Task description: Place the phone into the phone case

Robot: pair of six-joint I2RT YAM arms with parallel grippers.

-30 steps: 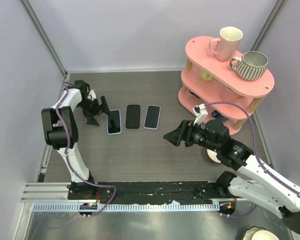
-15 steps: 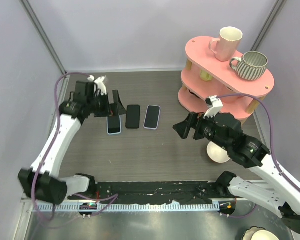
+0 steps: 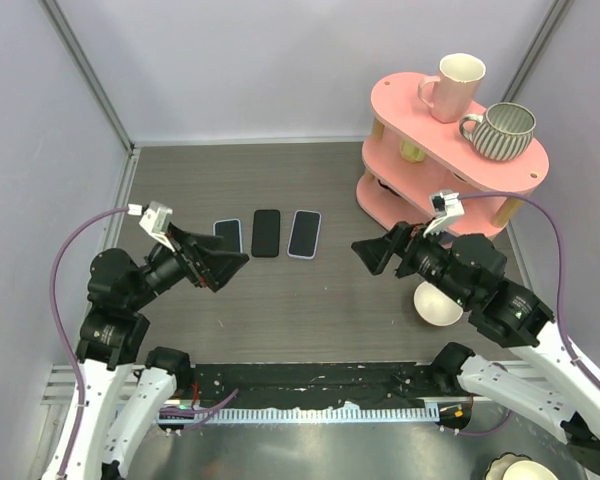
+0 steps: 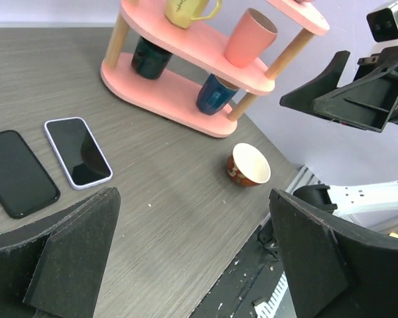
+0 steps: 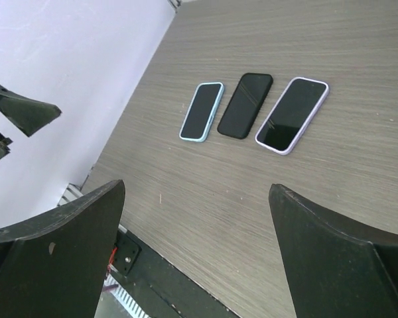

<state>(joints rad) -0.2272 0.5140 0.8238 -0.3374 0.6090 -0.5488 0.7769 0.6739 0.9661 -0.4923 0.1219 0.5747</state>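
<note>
Now left gripper (image 3: pixel 232 272) and right gripper (image 3: pixel 365 256) both hang over the table (image 3: pixel 310 300), jaws apart, empty. Phone (image 5: pixel 245 105) case, black, lies flat between blue-rimmed phone (image 5: pixel 201 111) and lilac-rimmed phone (image 5: pixel 292 114); which goes in, we cannot tell. We'd pinch the phone's long edges squarely and seat one corner first.

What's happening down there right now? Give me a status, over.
Open and empty: left tool, right tool, both hovering. Untouched: black phone case, flat between blue-rimmed phone and lilac-rimmed phone. Nothing blocking them.
</note>
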